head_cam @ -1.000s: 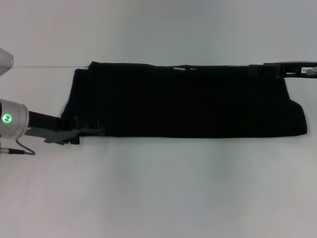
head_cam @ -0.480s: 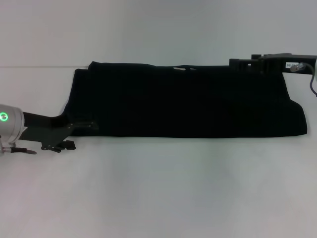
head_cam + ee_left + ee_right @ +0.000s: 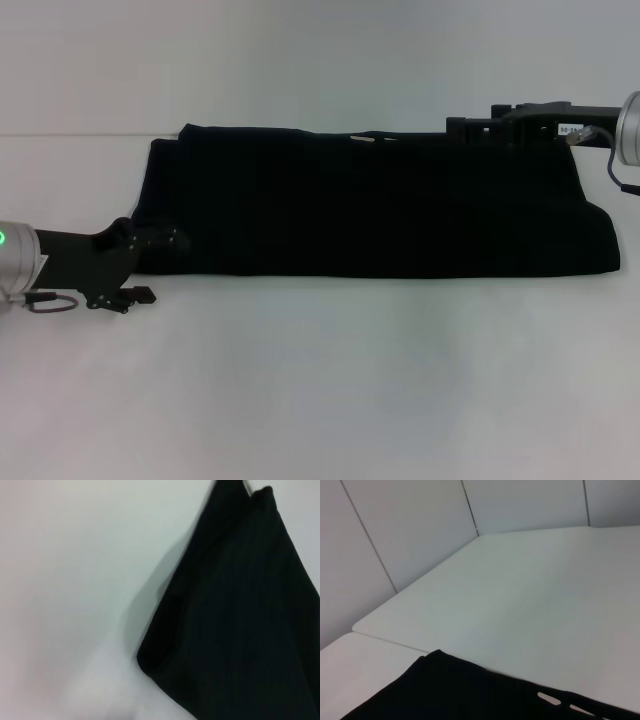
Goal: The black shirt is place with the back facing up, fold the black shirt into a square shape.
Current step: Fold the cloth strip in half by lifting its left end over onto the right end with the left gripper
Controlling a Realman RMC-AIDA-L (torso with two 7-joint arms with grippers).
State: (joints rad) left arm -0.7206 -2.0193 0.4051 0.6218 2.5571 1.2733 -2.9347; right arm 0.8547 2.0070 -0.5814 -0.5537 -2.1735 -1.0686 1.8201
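Shirt: the black shirt (image 3: pixel 375 205) is laid flat on the white table (image 3: pixel 320 380) as a long band, already folded lengthwise, so that only crosswise folds seem to be left before a square is reached.

Left gripper: the left gripper (image 3: pixel 165 240) is placed at the near left corner of the band, its tips lying against or over the cloth edge (dark metal on dark fabric hides the line between them). The fingers are wide apart.

Left corner: in the left wrist view a rounded, doubled corner of the shirt (image 3: pixel 235 630) is seen just ahead of the fingers, with bare table beside it; a corner is likely chosen because the layers can be pinched there together.

Right gripper: the right gripper (image 3: pixel 462 127) is held level at the far edge of the band, right of the middle, tips pointing toward the collar. Its finger state cannot be told.

Far edge: pale markings at the collar (image 3: pixel 549 698) are shown just ahead of those fingers.

Judgement: both ends are probably being approached so the band can be lifted evenly.
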